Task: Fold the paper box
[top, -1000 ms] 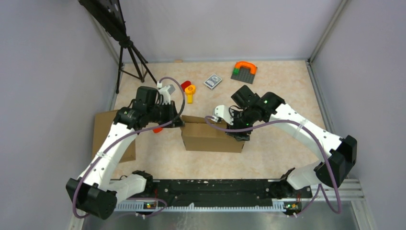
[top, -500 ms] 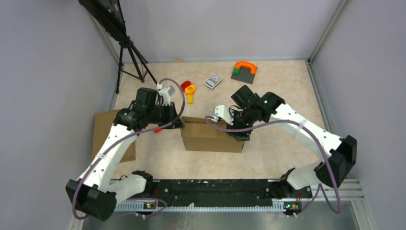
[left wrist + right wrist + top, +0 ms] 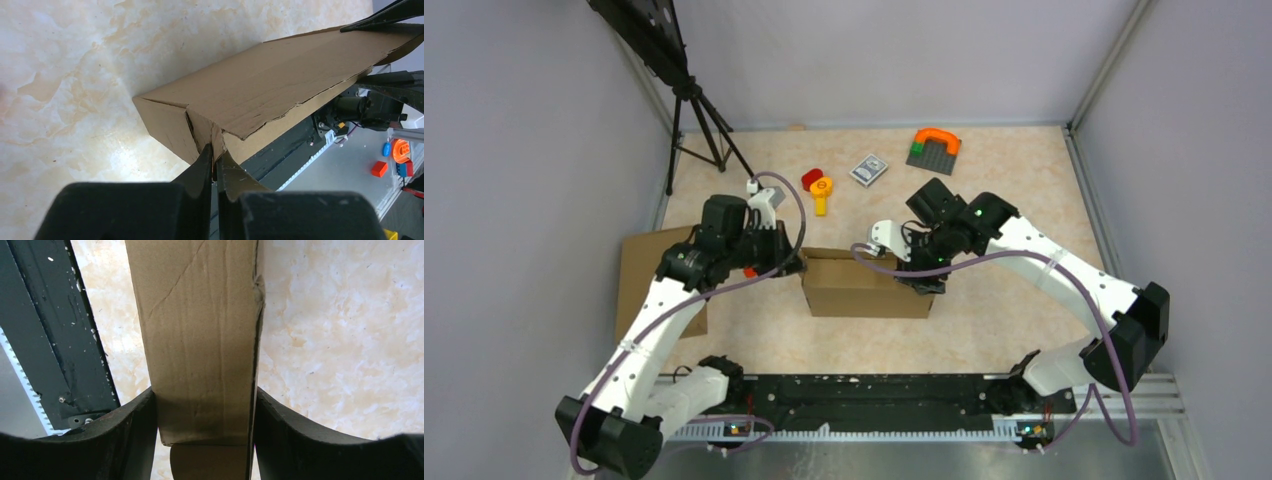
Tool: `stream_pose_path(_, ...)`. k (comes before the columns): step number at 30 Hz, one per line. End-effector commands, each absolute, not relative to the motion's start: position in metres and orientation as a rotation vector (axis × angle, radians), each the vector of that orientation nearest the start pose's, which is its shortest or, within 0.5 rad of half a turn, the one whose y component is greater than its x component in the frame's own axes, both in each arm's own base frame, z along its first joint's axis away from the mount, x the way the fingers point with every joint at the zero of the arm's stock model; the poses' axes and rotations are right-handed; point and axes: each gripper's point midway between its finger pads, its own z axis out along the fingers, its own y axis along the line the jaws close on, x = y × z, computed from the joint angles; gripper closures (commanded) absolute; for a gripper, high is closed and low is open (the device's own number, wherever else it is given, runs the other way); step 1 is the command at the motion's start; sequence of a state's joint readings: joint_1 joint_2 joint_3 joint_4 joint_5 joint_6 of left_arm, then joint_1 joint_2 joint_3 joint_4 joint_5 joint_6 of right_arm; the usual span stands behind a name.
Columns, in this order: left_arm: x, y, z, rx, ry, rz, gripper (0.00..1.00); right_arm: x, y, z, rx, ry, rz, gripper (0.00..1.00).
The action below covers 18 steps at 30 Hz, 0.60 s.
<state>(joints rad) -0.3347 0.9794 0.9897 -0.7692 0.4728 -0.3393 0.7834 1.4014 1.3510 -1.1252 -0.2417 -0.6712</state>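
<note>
Found paper box [image 3: 869, 288] in the middle of the table [image 3: 1014, 210], between the two arms, already standing as a box shape, not a flat sheet. Saw left gripper [image 3: 215, 161] at its left end, jaws pinched right together on the thin edge of a corner flap [image 3: 204, 131]. Saw right gripper [image 3: 205, 407] straddling the right end, jaws partly spread, one finger against each side wall; read that as a bracing hold on the box. Judged walls up and top panel [image 3: 280, 80] laid over, so most folds done. Noted left end not closed: ragged edge of top panel standing off the side with a gap under it, corner flap poking out, not tucked. Couldn't tell the state of the far side or the right-end flaps from these views. Reckoned remaining work as: tuck that corner flap in, press the top down flush, check the other end. Left out of scope a second brown cardboard piece [image 3: 639, 280] at the table's left edge, well apart from both grippers.
</note>
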Motion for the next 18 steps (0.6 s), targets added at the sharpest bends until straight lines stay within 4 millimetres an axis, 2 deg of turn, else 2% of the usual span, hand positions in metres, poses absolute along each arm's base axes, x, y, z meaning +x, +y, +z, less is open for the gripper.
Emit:
stream_pose_path(1, 0.200, -0.156, 0.196, 0.246, 2.435, -0.783, 0.96, 0.191, 0.225, 0.182, -1.870, 1.983, 0.404, 0.44)
stream_pose_path(7, 0.197, -0.159, 0.198, 0.287, 2.461, -0.784, 0.97, 0.191, 0.224, 0.181, -1.862, 1.994, 0.398, 0.44)
stream_pose_path(18, 0.190, -0.162, 0.198, 0.300, 2.408, -0.722, 0.97, 0.194, 0.226, 0.177, -1.824, 2.056, 0.394, 0.44)
